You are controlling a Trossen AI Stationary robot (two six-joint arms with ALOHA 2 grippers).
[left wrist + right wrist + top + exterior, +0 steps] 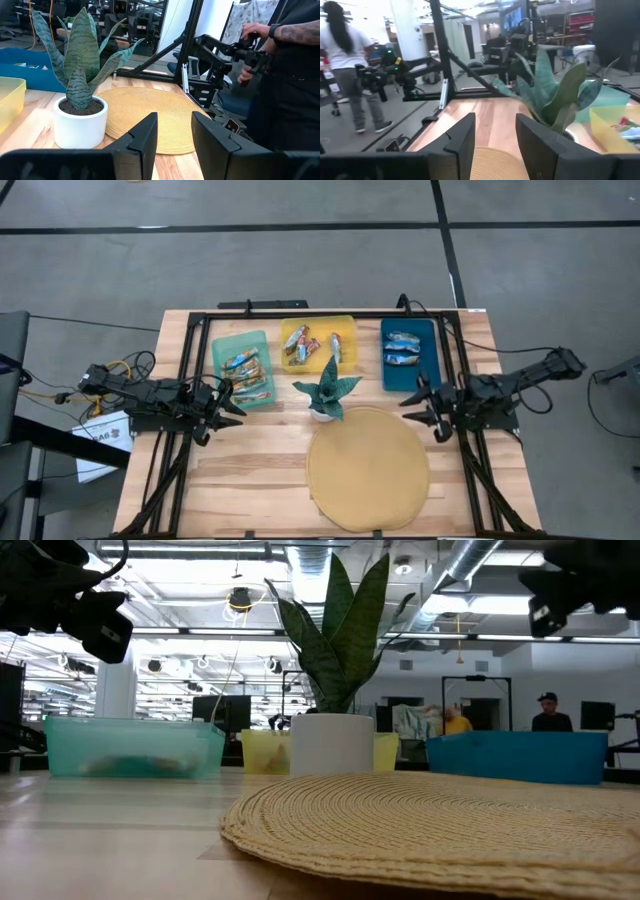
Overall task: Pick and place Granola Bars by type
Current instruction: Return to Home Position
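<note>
Shiny-wrapped granola bars (245, 368) lie sorted in green plastic bin (235, 341), yellow bin (318, 323), blue bin (405, 379). L gripper (236, 403) & R gripper (412, 406) both spread, empty, flanking white-potted snake plant (326, 392). Risk: wide swing home could clip plant/bin rims.

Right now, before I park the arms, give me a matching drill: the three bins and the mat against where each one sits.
Things:
1. green bin
2. yellow bin
3. blue bin
4. woven mat

Places:
A. just beyond the plant
B. beside the right claw
C. on the plant's near side
D. beside the left claw

Pairs: 1-D, 2-A, 3-B, 4-C.
</note>
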